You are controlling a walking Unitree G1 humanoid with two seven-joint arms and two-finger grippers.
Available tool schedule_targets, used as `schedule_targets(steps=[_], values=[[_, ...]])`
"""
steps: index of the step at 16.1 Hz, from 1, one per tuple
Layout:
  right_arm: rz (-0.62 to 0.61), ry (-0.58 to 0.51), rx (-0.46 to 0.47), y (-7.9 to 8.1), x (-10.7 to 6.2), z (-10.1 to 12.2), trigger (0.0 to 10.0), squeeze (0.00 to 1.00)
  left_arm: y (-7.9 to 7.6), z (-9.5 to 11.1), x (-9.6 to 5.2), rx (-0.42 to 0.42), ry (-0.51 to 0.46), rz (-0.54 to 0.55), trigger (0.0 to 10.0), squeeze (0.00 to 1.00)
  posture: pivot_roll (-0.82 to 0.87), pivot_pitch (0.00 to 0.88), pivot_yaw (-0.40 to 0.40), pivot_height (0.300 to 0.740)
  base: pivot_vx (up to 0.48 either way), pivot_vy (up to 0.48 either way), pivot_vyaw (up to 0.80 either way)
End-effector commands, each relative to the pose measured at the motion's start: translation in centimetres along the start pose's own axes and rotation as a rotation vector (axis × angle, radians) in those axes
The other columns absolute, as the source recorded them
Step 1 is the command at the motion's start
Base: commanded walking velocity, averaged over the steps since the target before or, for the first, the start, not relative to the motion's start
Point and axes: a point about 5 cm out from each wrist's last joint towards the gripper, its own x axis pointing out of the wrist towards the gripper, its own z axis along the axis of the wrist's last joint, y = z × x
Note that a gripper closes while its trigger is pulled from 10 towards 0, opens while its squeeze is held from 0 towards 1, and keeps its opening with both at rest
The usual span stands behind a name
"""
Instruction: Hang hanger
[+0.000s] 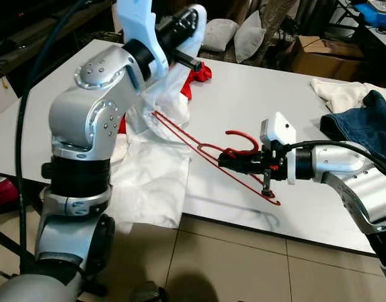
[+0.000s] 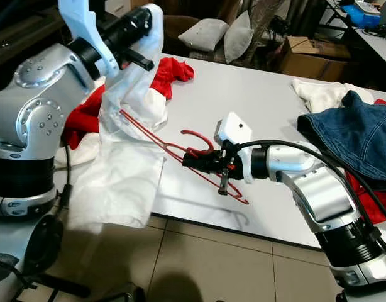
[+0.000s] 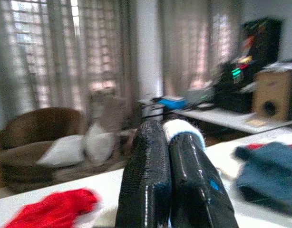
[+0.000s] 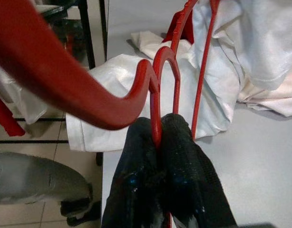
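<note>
Hanger (image 1: 199, 146) wire sits pinched in my right gripper (image 1: 226, 161), fingers pressed together on the red neck just below the hook (image 1: 242, 139), above the near edge of the white table (image 1: 256, 94). From my right wrist I see the two black fingertips (image 4: 150, 142) closed on the thin red bar, with the hook curving up toward the camera. The hanger's far end runs left in front of a white shirt (image 1: 156, 113), which hangs over the table's near edge toward the tiled floor (image 1: 243, 264).

My left gripper (image 1: 194, 62) is raised high above the table, fingers clamped shut on a fold of that shirt; from the left wrist the two fingers (image 3: 150, 180) lie flat against each other with a bit of white cloth at their tips.

Red cloth (image 2: 174, 69) lies on the table behind the shirt. Jeans (image 1: 369, 126) and another white garment (image 1: 334, 91) lie at the right side. Cushions (image 1: 234, 34) and a cardboard box (image 1: 319, 53) stand beyond the far edge.
</note>
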Motion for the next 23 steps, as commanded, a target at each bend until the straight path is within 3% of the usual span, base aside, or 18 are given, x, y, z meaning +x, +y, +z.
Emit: schedule_targets(steps=[1,2,3,5,6,10,11,13,16,18,19,21,22,23], values=[[-0.025,0.073,-0.033,-0.6,-0.9,-0.2,10.0,0.00,1.4,-1.5,0.0,0.163,0.090,0.119,10.0,0.00,0.10,0.000,-0.057,0.740,0.000,0.000,0.00],[-0.062,0.098,-0.040,-1.0,-1.5,-0.4,10.0,0.00,2.2,-2.1,-0.1,0.227,0.125,0.174,10.0,0.00,0.10,0.000,-0.055,0.740,0.000,0.000,0.00],[-0.158,0.139,-0.047,-2.1,-3.1,-0.8,10.0,0.00,3.8,-2.9,-0.4,0.249,0.148,0.286,10.0,0.00,0.09,0.000,-0.047,0.740,0.000,0.000,0.00],[-0.257,0.174,-0.051,-3.1,-5.8,-0.8,10.0,0.00,5.5,-3.3,-0.9,0.270,0.157,0.391,10.0,0.00,0.09,0.000,-0.036,0.740,0.000,0.000,0.00],[-0.302,0.185,-0.046,-3.1,-8.2,-0.5,10.0,0.00,6.4,-3.9,-1.1,0.288,0.170,0.432,10.0,0.00,0.09,0.000,-0.036,0.740,0.000,0.000,0.00],[-0.273,0.134,-0.002,-1.7,-10.2,0.0,10.0,0.00,6.6,-6.4,-0.9,0.287,0.216,0.424,10.0,0.00,0.07,0.000,-0.013,0.740,0.000,0.000,0.00],[-0.243,0.129,0.010,-0.9,-10.3,-0.1,10.0,0.00,6.4,-8.0,-0.9,0.252,0.255,0.413,10.0,0.00,0.07,0.000,-0.004,0.740,0.000,0.000,0.00],[-0.161,0.109,0.033,0.7,-9.2,-0.2,10.0,0.00,5.7,-9.8,-0.7,0.185,0.271,0.382,10.0,0.00,0.06,0.000,0.006,0.740,0.000,0.000,0.00],[-0.127,0.092,0.045,1.4,-7.2,-0.6,10.0,0.00,4.9,-9.9,-0.3,0.110,0.234,0.323,10.0,0.00,0.05,0.000,0.010,0.740,0.000,0.000,0.00],[-0.138,0.074,0.042,1.2,-4.7,-1.0,10.0,0.00,3.8,-9.5,-0.2,0.043,0.192,0.233,10.0,0.00,0.06,0.000,0.008,0.740,0.000,0.000,0.00],[-0.169,0.043,0.035,0.3,-2.0,-1.1,10.0,0.00,2.1,-8.5,-0.6,-0.033,0.156,0.114,10.0,0.00,0.07,0.000,-0.002,0.740,0.000,0.000,0.00],[-0.186,0.034,0.027,-0.3,-0.6,-1.1,10.0,0.00,1.2,-7.3,-1.0,-0.066,0.124,0.062,10.0,0.00,0.08,0.000,-0.020,0.740,0.000,0.000,0.00],[-0.213,0.030,0.033,-1.0,0.9,-1.2,10.0,0.00,0.0,-5.2,-1.4,-0.112,0.063,0.007,10.0,0.00,0.10,0.000,-0.047,0.740,0.000,0.000,0.00],[-0.225,0.033,0.031,-1.3,1.4,-1.3,10.0,0.00,-0.4,-4.4,-1.5,-0.134,0.039,-0.017,10.0,0.00,0.10,0.000,-0.050,0.740,0.000,0.000,0.00]])
